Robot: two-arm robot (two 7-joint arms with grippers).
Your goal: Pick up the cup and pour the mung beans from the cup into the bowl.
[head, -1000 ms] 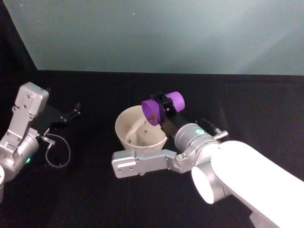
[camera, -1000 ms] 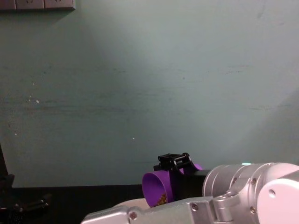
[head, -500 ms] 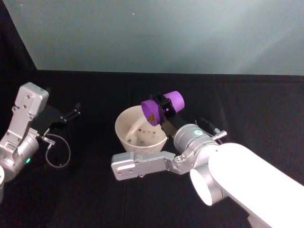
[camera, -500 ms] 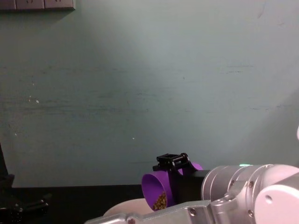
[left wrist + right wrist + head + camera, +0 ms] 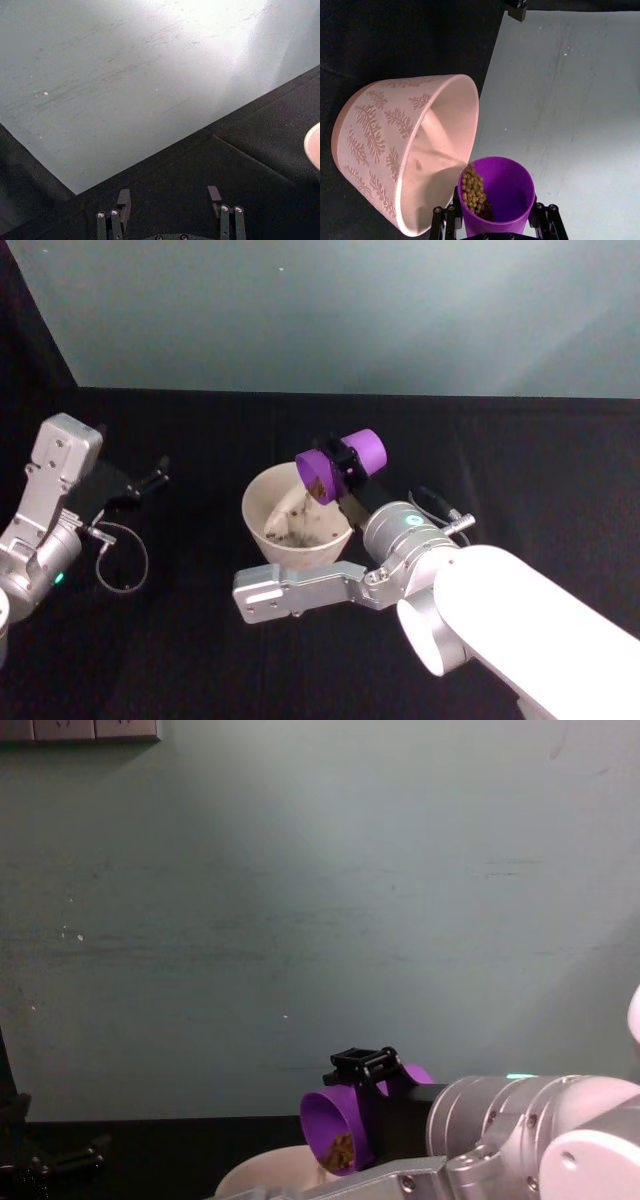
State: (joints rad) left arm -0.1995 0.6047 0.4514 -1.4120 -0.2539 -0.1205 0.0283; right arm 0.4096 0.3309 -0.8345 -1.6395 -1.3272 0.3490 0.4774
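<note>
The purple cup [image 5: 368, 450] lies tipped on its side over the right rim of the pale bowl [image 5: 262, 502], its mouth facing down into the bowl. My right gripper [image 5: 346, 472] is shut on the cup. Mung beans [image 5: 472, 192] are piled at the cup's [image 5: 502, 195] lower lip, just beside the rim of the leaf-patterned bowl [image 5: 385, 145]. More beans [image 5: 296, 530] lie on the bowl's floor. From the chest, the cup [image 5: 325, 1120] hangs above the bowl's edge [image 5: 255, 1175]. My left gripper [image 5: 150, 480] rests open at the far left, with nothing between its fingers [image 5: 124, 197].
A black cloth covers the table, with a teal wall behind it. A thin cable loop [image 5: 122, 560] lies on the cloth by my left arm. My right arm's silver link [image 5: 290, 590] stretches across just in front of the bowl.
The cup has tipped a little further. Beans have slid to its lip and more have gathered in the bowl. The left arm has stayed still.
</note>
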